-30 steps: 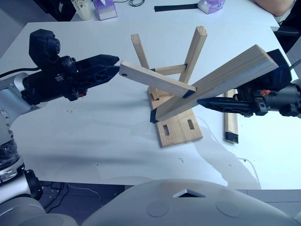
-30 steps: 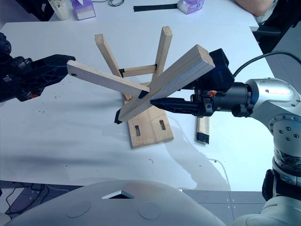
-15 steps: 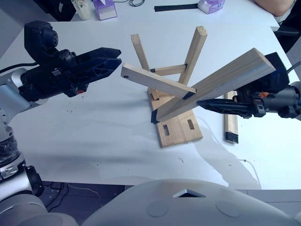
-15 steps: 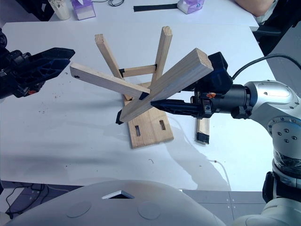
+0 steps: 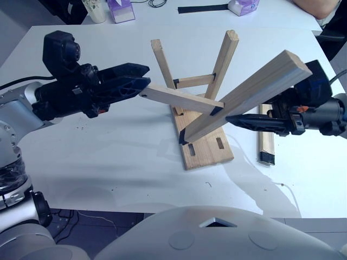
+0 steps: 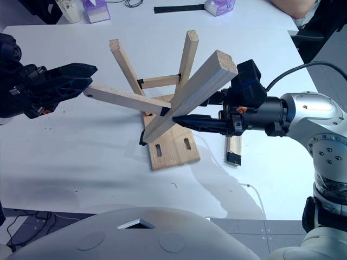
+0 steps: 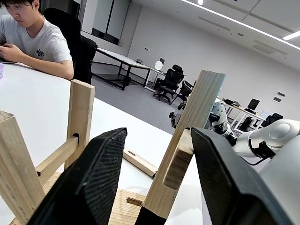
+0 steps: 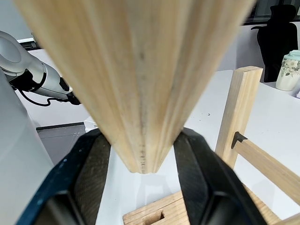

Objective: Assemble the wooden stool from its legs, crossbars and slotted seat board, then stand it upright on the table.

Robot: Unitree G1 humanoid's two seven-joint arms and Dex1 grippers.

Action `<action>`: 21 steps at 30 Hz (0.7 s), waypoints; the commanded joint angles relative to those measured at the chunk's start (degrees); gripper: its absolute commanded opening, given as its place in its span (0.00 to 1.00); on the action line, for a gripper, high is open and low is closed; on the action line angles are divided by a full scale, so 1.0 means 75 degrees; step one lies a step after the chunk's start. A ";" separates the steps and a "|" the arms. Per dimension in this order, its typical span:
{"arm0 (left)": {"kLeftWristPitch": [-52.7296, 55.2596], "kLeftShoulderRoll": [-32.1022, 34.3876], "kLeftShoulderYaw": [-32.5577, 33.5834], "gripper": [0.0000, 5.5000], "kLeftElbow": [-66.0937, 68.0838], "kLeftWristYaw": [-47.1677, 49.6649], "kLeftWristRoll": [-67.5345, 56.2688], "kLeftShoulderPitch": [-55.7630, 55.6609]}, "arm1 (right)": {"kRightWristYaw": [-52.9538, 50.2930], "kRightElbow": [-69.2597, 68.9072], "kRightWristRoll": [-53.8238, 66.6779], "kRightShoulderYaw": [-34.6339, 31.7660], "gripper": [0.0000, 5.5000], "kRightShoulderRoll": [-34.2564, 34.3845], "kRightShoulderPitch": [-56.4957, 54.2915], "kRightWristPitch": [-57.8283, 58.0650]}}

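The slotted seat board (image 5: 206, 145) lies flat on the white table. Two legs (image 5: 226, 59) rise from it, joined by a crossbar (image 5: 194, 81). My right gripper (image 5: 246, 111) is shut on a third leg (image 5: 260, 86), held slanted above the board; in the right wrist view this leg (image 8: 140, 70) sits between the fingers (image 8: 93, 178). A second crossbar (image 5: 179, 98) sticks out leftward from that leg. My left gripper (image 5: 145, 77) is open at the crossbar's free end (image 7: 177, 164), fingers (image 7: 89, 183) either side, one touching it.
One loose wooden piece (image 5: 265, 142) with a black end lies on the table right of the board. Tissue packs (image 5: 120, 10), a cup (image 5: 96, 8) and a black strip (image 5: 201, 8) stand along the far edge. Bare table (image 5: 108, 146) spreads at the front left.
My left gripper drew back and up, then came right again to the crossbar's free end. The held leg tilted steeper, its lower end staying clear of the board.
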 commanded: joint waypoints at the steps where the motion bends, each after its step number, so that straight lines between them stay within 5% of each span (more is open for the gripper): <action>1: 0.0001 0.0114 0.0244 0.46 0.0258 0.0121 -0.0061 -0.0126 | 0.0036 -0.0064 0.0080 -0.0067 0.37 -0.0023 -0.0063 -0.0054; 21: -0.0027 0.0081 0.0479 0.46 0.0174 -0.0554 0.0757 0.0635 | 0.0017 0.0069 0.0217 -0.0177 0.37 -0.0011 -0.0249 -0.0061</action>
